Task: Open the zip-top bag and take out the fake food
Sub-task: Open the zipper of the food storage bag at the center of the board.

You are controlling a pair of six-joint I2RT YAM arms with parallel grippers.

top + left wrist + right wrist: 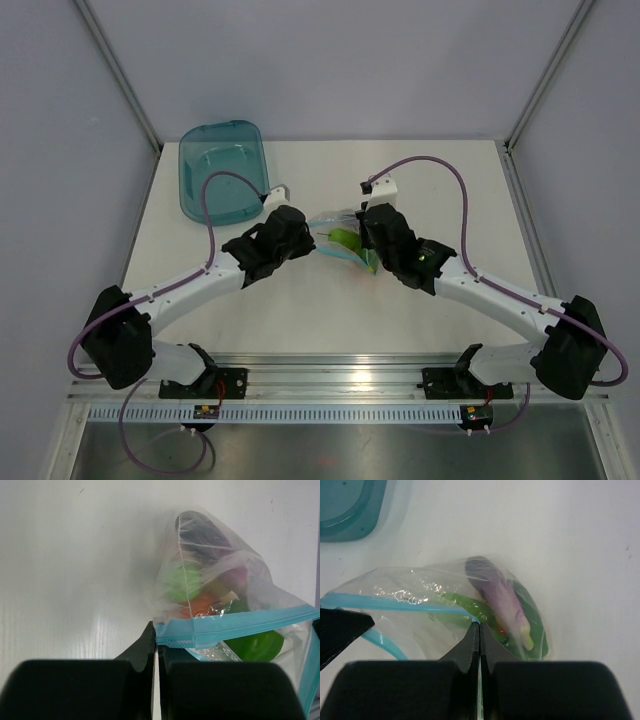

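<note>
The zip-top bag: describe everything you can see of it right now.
The zip-top bag is small, clear, crinkly plastic with a light blue zip strip along its mouth. It is mid-table between both arms. The left gripper is shut on one end of the strip, and the right gripper is shut on the strip further along. The two halves of the strip look parted. Inside is the fake food: green, orange and purple pieces bunched toward the closed end.
</note>
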